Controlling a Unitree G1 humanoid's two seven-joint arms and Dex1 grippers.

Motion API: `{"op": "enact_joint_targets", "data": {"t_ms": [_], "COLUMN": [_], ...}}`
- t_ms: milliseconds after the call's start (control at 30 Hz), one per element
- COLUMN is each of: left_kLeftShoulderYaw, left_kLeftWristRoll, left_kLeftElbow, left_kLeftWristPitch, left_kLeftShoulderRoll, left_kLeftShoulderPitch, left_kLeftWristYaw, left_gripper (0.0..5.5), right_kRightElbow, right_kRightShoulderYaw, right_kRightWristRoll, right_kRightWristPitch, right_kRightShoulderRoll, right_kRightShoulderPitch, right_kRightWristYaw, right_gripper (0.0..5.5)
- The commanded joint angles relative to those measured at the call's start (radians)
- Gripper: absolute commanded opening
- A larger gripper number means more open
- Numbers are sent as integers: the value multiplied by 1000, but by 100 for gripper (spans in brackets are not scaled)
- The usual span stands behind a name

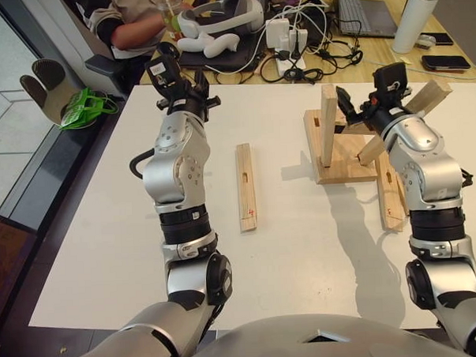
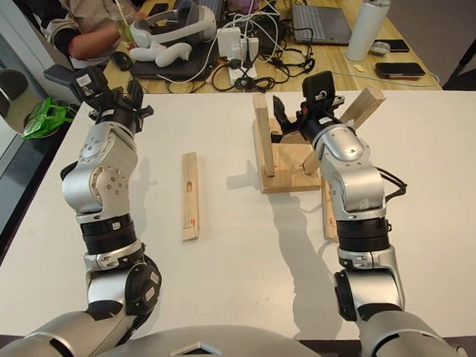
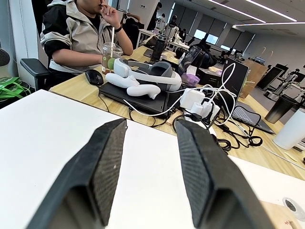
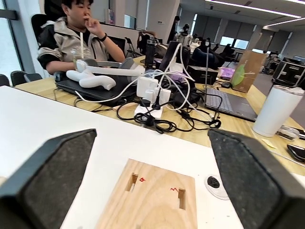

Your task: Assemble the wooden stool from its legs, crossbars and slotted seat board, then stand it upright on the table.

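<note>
Seat board (image 1: pixel 344 171) lies flat on the far right of the white table (image 1: pixel 304 255) with one leg (image 1: pixel 329 123) upright on it and the right gripper (image 4: pixel 152 136) spread wide above, while the left gripper (image 3: pixel 151 125), parted and empty, is at the far left, a loose slotted bar (image 1: pixel 245 186) lies between the arms, and cables (image 1: pixel 296 61) and a headset (image 1: pixel 219 21) crowd the desk behind.

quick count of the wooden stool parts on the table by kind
seat board: 1
bars lying flat on the table: 3
bar upright on the board: 1
bar tilted behind the right arm: 1, seemingly one piece
crossbar between the upright and tilted bars: 1
total: 7
</note>
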Motion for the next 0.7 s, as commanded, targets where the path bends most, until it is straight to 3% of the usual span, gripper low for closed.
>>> {"op": "enact_joint_targets", "data": {"t_ms": [33, 300, 433, 533, 600, 700], "left_kLeftShoulderYaw": [-7, -27, -32, -40, -44, -47], "left_kLeftWristRoll": [-6, 2, 1, 1, 0, -2], "left_kLeftElbow": [-2, 0, -6, -5, -5, 0], "left_kLeftWristPitch": [-1, -6, -3, -5, -5, -6], "left_kLeftShoulderRoll": [3, 10, 14, 8, 4, 6], "left_kLeftShoulderPitch": [-6, -21, -20, -15, -14, -19], "left_kLeftWristYaw": [9, 7, 9, 12, 13, 12], "left_gripper": [190, 190, 190, 190, 190, 190], "right_kRightElbow": [-18, -131, -48, 55, 81, 118], "right_kRightShoulderYaw": [-6, -57, 9, 109, 155, 132], "right_kRightWristRoll": [-21, 50, -58, -97, -119, -120], "right_kRightWristPitch": [-8, -93, -41, 46, 26, -27], "right_kRightShoulderRoll": [-24, 44, -73, -191, -234, -212], "right_kRightShoulderPitch": [3, -101, 84, 190, 200, 145], "right_kRightWristYaw": [18, 25, 71, 219, 274, 244], "right_gripper": [430, 430, 430, 430, 430, 430]}}
